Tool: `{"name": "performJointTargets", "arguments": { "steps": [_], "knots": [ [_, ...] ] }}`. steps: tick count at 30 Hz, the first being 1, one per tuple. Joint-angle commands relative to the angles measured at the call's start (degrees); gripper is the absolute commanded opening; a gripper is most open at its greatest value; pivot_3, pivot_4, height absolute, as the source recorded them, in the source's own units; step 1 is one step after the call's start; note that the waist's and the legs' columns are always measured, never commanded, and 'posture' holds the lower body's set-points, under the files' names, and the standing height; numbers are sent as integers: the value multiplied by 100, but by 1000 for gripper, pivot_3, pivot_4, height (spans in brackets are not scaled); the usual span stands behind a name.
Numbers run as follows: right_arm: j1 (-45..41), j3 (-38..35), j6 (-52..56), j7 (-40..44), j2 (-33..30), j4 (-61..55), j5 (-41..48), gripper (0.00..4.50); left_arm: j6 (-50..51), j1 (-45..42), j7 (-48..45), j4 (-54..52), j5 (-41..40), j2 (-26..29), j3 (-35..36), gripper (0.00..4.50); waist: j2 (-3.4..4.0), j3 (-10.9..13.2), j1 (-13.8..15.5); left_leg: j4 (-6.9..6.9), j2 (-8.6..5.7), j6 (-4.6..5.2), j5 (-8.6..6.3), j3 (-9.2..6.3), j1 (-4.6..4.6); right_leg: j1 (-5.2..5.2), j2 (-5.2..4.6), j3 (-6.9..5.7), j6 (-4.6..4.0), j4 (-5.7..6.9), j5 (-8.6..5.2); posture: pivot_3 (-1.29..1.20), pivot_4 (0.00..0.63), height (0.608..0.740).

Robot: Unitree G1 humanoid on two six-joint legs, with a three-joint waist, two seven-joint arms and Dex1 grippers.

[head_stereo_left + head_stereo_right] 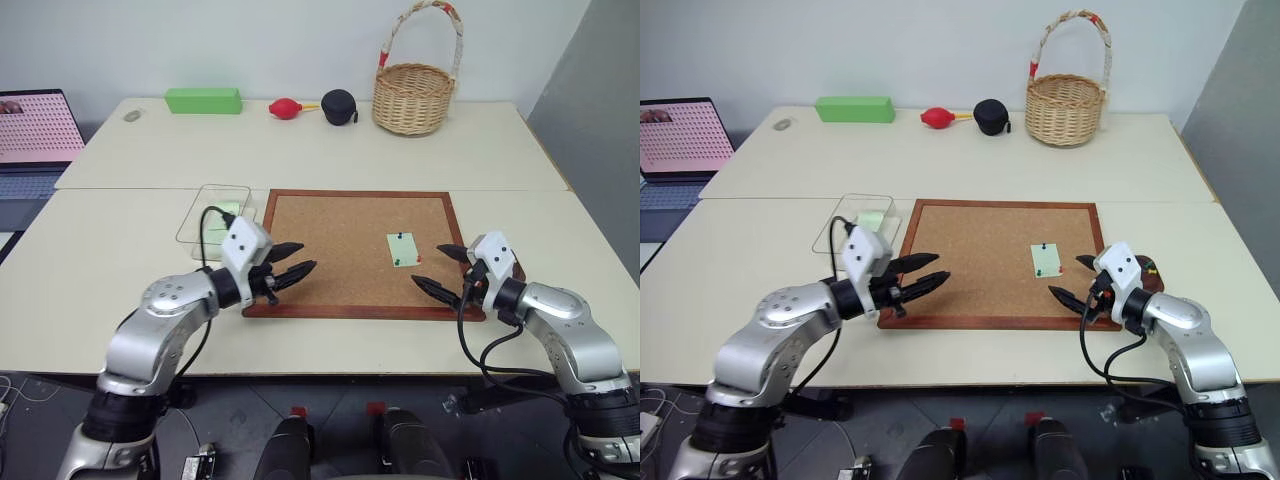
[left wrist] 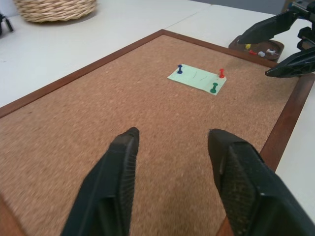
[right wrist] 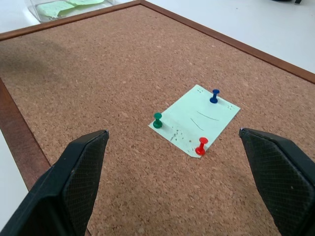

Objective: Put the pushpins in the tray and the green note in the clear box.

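Green note (image 3: 196,119) pinned to cork board (image 1: 340,250) by three pushpins (image 3: 157,120). Right gripper (image 1: 438,268) fingers spread wide, left gripper (image 1: 290,265) fingers parted, both empty. Could tear note if pulled before pins removed.

No legible text, labels or nos. anywhere. Green note (image 3: 195,119) has only faint pen strokes, unreadable. Laptop screen (image 1: 35,127) shows a dot pattern, no words.

Three tiny pushpins, one blue (image 3: 214,95), one dark green (image 3: 157,120), one red (image 3: 201,145), stand in one pale-green paper note (image 3: 196,119) on one wood-framed cork board (image 3: 88,73). Two pale-green slips (image 3: 63,6) lie in one clear plastic box (image 1: 200,205).
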Motion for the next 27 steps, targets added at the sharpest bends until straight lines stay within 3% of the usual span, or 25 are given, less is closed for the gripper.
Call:
{"name": "performJointTargets", "arguments": {
  "steps": [1, 9, 19, 27],
  "knots": [
    [-45, -59, -105, 29, 33, -179, 70, 4500, -263, -357, -177, 339, 218, -215, -352, 1432, 0, 0, -3, 0, 0, 0, 0, -1, 0, 0, 0, -1, 1, -1, 1, 0, 150, 740],
    [-211, 41, -21, -76, 105, -139, -38, 4500, -830, -1043, -318, 1694, 818, -834, -957, 7, 0, 0, -7, 4, -2, 0, 0, -1, 1, 2, 0, -1, 5, 3, 3, 0, 150, 740],
    [-1060, 75, 596, -276, 253, 359, 15, 4500, -1523, -1407, -575, 3247, 1397, -1346, -1305, 7, 0, 0, -17, 5, -5, 1, 0, -2, -2, 1, -1, 1, 8, 0, 5, 0, 150, 740],
    [-2285, 417, 491, -340, 491, 2013, -478, 4500, -1662, -1222, -643, 3286, 1557, -1360, -1274, 7, 4, -2, -11, 6, -5, 1, 1, -1, 3, 3, -1, 2, 8, 5, 6, 0, 150, 740]
  ]
}}
